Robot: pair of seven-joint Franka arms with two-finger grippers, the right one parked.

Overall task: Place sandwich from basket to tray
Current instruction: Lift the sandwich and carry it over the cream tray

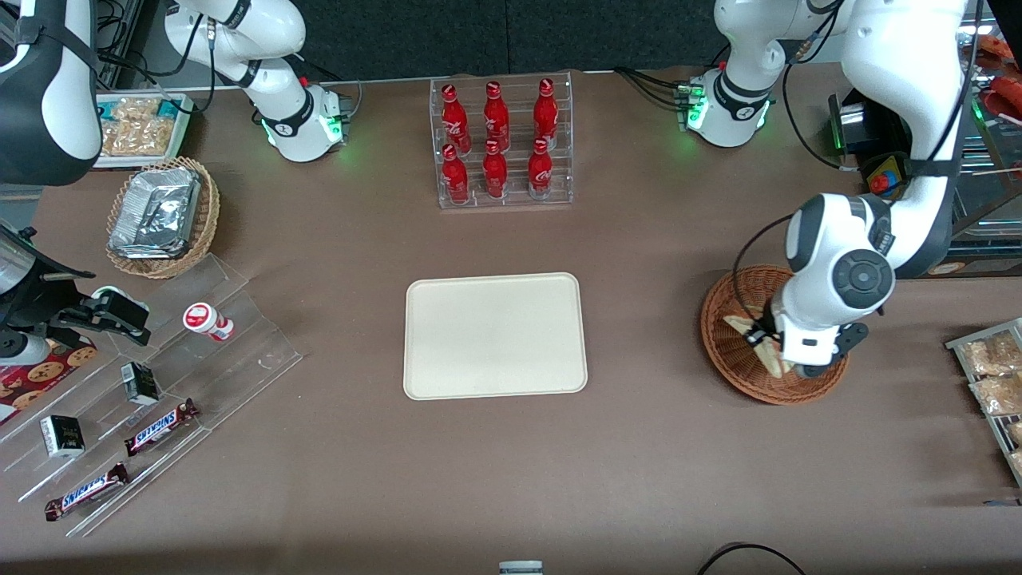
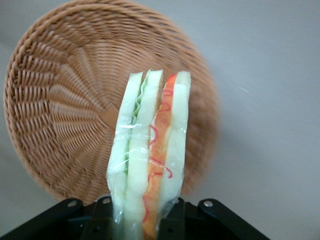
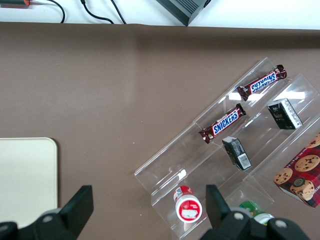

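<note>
The clear-wrapped sandwich (image 2: 150,155) shows pale bread with green and red-orange filling along its cut edge. My gripper (image 2: 142,220) is shut on it, one black finger against each bread face. It hangs above the reddish-brown woven basket (image 2: 65,110), whose bowl is otherwise bare. In the front view the gripper (image 1: 765,342) holds the sandwich (image 1: 757,341) over the basket (image 1: 730,351) toward the working arm's end of the table. The cream tray (image 1: 495,335) lies flat at the table's middle with nothing on it.
A clear rack of red bottles (image 1: 501,144) stands farther from the front camera than the tray. Stepped acrylic racks with Snickers bars (image 1: 160,427) and a tan basket of foil packets (image 1: 160,214) sit toward the parked arm's end. Snack packets (image 1: 990,367) lie beside the basket.
</note>
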